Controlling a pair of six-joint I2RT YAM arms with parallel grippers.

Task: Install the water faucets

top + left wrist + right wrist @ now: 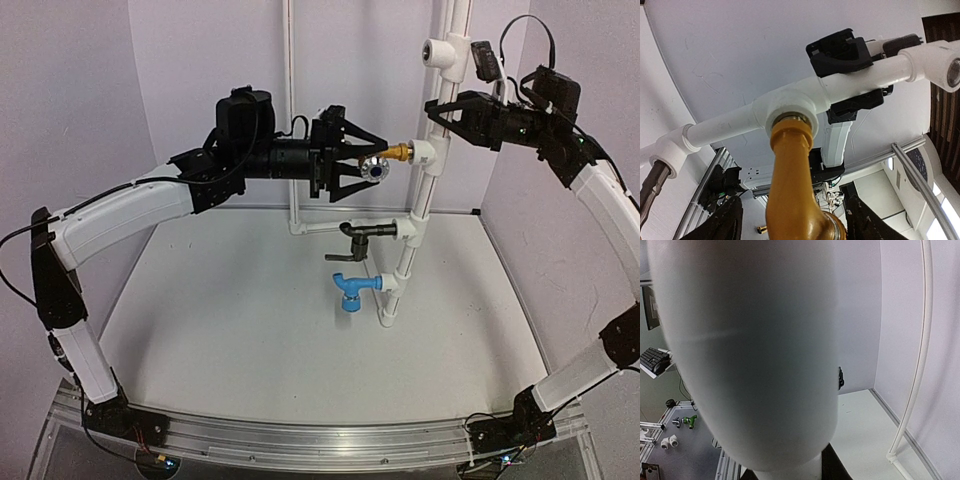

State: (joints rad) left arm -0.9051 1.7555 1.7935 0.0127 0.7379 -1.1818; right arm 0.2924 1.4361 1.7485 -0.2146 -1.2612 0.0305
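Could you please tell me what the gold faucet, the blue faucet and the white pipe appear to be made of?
The gold faucet looks like brass or brass-plated metal: glossy yellow with sharp highlights. The blue faucet is likely plastic, judging by its flat, even colour, though it is too small to be sure. The white pipe appears to be rigid plastic: smooth, semi-matte, with soft reflections.

Top external looks down from behind the arm bases across the tabletop [250, 330]. Left wrist faces the white pipe [725, 127] closely, along the brass faucet [792, 185]. Right wrist sits nearly against that same pipe.
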